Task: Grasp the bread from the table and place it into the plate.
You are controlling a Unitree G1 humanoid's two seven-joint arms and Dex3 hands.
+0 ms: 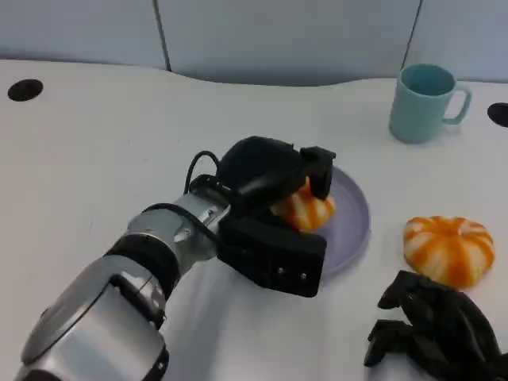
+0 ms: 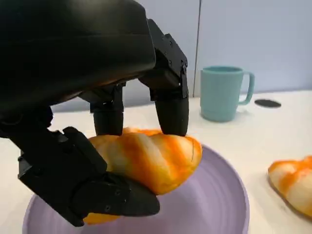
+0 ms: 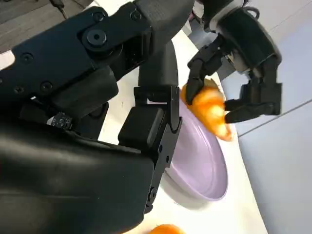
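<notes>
My left hand [image 1: 274,210] grips an orange-and-cream striped bread [image 1: 304,209] and holds it just above the purple plate [image 1: 353,214]. In the left wrist view the bread [image 2: 146,158] sits between my fingers [image 2: 171,102] and thumb, over the plate [image 2: 214,200]. The right wrist view shows the same bread [image 3: 210,109] held by the left hand [image 3: 243,58] above the plate [image 3: 200,165]. A second, round striped bread [image 1: 448,248] lies on the table right of the plate. My right hand [image 1: 436,329] rests low at the front right, fingers curled, holding nothing.
A teal mug [image 1: 425,101] stands at the back right, behind the plate. Two dark round holes [image 1: 25,89] mark the white table's far corners. A grey partition runs along the back edge.
</notes>
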